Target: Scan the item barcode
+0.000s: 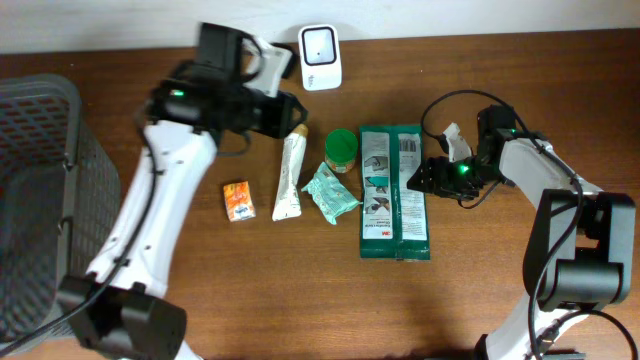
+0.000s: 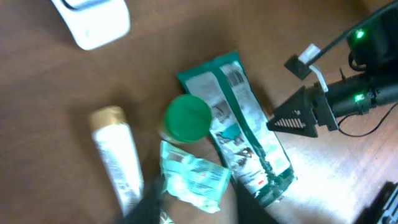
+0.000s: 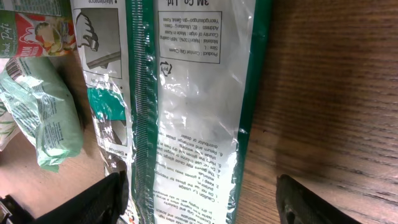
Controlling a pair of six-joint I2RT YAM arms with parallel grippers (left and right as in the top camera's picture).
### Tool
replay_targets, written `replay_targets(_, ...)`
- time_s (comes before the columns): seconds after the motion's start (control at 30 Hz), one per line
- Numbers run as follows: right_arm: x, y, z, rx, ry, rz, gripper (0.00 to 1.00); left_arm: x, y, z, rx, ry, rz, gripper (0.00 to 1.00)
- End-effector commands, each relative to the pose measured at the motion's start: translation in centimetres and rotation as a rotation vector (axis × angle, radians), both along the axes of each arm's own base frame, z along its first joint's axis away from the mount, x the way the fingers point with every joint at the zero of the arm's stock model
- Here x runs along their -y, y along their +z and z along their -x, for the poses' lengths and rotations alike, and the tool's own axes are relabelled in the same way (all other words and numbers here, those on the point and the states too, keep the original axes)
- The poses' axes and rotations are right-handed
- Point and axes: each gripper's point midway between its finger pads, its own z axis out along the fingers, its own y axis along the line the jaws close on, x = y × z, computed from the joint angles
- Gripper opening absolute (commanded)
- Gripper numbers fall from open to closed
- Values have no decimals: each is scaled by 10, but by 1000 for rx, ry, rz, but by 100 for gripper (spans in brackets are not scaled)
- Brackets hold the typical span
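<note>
Nearest the right wrist lens, the right gripper (image 3: pixel 199 186) has its fingers (image 3: pixel 93 202) spread wide and clamped on nothing. One finger is over the packet (image 3: pixel 193 93) and the other over bare table (image 3: pixel 336 93) beside the packet's long right edge.

The packet lies flat on the table with the scanner (image 1: pixel 320 56) off its far-left corner. Judging by its crinkled, glossy film, it is light, limp and slippery, and would likely sag if lifted by a corner. A pinch across that long edge, near the middle, seems the safest hold.

It is dark green with white printed panels, a seam down its length and a barcode (image 1: pixel 408 146) facing up near its far end.

Left of the packet lie a white tube (image 1: pixel 289 175), a pale-green pouch (image 1: pixel 332 192) and a green-lidded jar (image 1: pixel 341 150). The left gripper (image 1: pixel 288 108) hangs further left of the packet, over the tube's cap. Its own view is blurred, but its fingers are only a little apart; whether they are moving cannot be told.
</note>
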Motion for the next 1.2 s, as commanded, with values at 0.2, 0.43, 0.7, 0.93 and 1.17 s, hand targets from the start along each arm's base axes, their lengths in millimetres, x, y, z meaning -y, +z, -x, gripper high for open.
replay_targets(0.2,-1,1,-3,-2,-12,-17,68,86,-108,28,-278,79,-100,0)
replay_targets(0.43,-1,1,-3,0,-12,-17,68,125,-171,43,-389,39,-122,0)
replay_targets(0.7,0,1,-4,1,-12,-13,68,139,-188,50,-320,-9,-209,0)
replay_targets(0.93,0,1,-4,4,-12,-13,68,136,-214,55,-257,58,-366,0)
replay_targets(1.17,-1,-4,2,-29,-34,-19,65,133,-241,58,-299,89,-389,0)
